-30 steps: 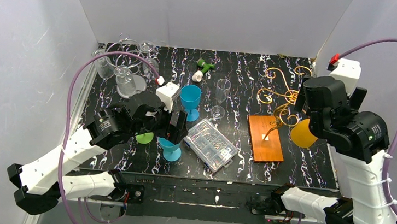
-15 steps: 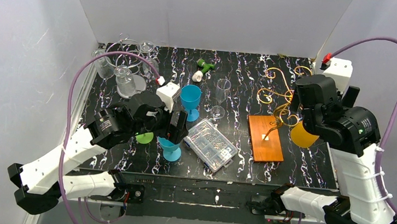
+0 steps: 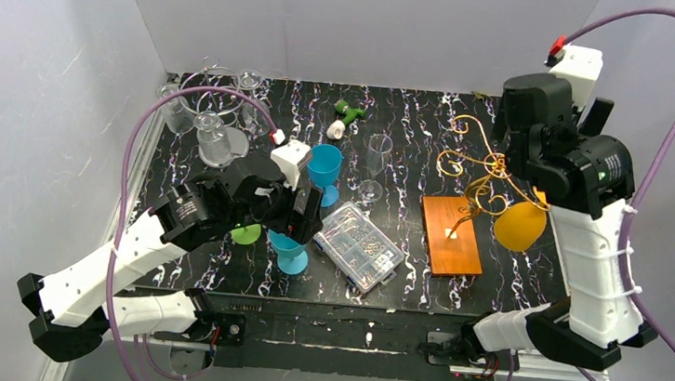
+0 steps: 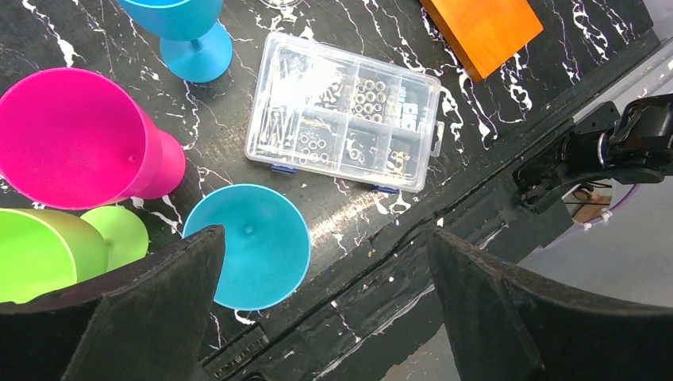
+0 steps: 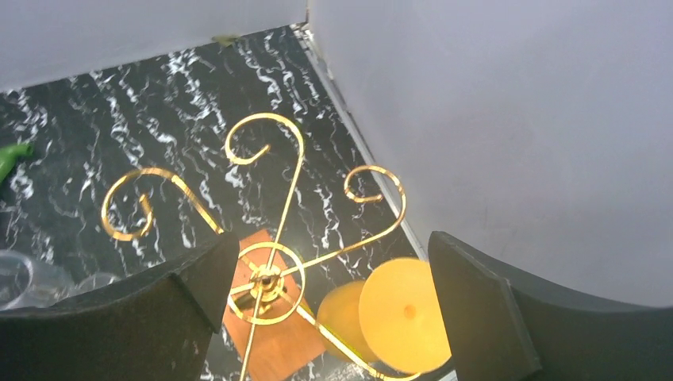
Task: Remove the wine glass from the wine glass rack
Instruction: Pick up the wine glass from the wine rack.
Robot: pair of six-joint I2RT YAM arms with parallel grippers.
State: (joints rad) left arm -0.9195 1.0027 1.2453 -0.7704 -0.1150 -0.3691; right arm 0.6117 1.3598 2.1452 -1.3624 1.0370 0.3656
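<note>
I work over a black table [image 3: 415, 123] veined with white streaks, boxed in by plain white walls [image 3: 359, 25] at the back and on both sides, with a metal rail along each side edge. My left gripper [image 4: 324, 238] hangs released, fingers spread wide and holding nothing, in the lower left part of the top view. Under it stand a blue cup [image 4: 250, 246], a pink cup [image 4: 71, 139] and a green cup [image 4: 40, 254], all close together, and a clear plastic box [image 4: 345, 111] of small metal parts lies just beside them toward the table's middle. My right gripper [image 5: 332, 238] is also spread wide and empty, raised above the right rear corner where the side wall meets the table. Straight below it is the wine glass rack [image 5: 270, 278]: golden curled wire arms on a thin stem rising from an orange-brown wooden base [image 3: 451, 234] in the right half of the top view. The wine glass [image 5: 401, 313], yellow, sits at the rack's arm in the lower right of my right wrist view, with the wire crossing it, on the wall side of the base; neither gripper touches it. Several clear glasses [image 3: 209, 122] crowd the upper left corner of the table, and one clear glass [image 3: 376, 162] stands near the middle.
</note>
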